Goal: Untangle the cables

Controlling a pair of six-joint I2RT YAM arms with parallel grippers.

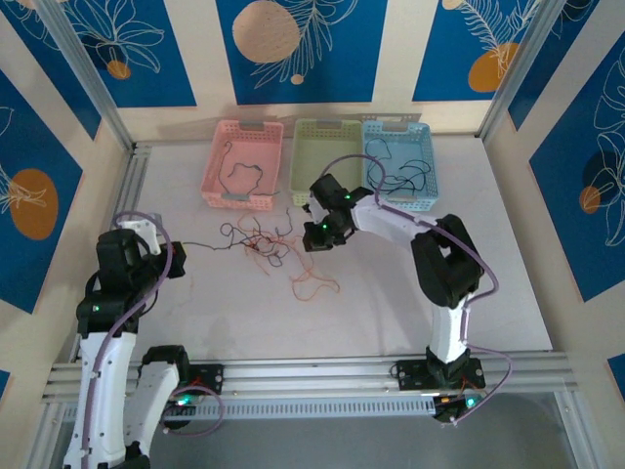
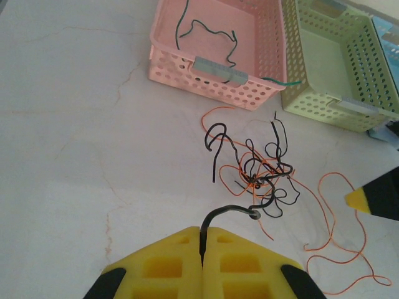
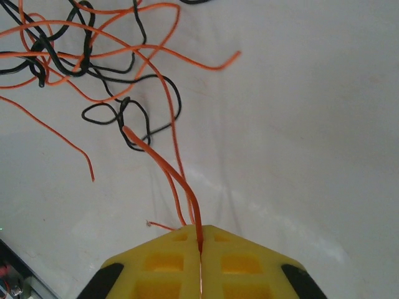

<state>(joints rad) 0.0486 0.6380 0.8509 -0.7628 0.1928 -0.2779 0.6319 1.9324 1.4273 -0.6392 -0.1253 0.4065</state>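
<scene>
A clump of black and orange cables (image 1: 262, 239) lies mid-table, in front of the pink basket (image 1: 217, 161). My left gripper (image 1: 178, 252) sits to its left and is shut on a black cable (image 2: 232, 210) that runs from the fingertips into the knot (image 2: 259, 171). On the clump's right side, my right gripper (image 1: 317, 234) is shut on an orange cable (image 3: 163, 159). That cable rises from the yellow fingertips (image 3: 215, 240) toward the tangle (image 3: 81, 56). A loose orange strand (image 1: 312, 283) curls on the table nearer the arms.
Three baskets stand in a row at the back. The pink one holds a black wire (image 2: 206, 28), the green basket (image 1: 327, 127) is in the middle, and the blue basket (image 1: 426, 161) holds black wires. A green wire end (image 2: 283, 81) pokes out by the pink basket's corner.
</scene>
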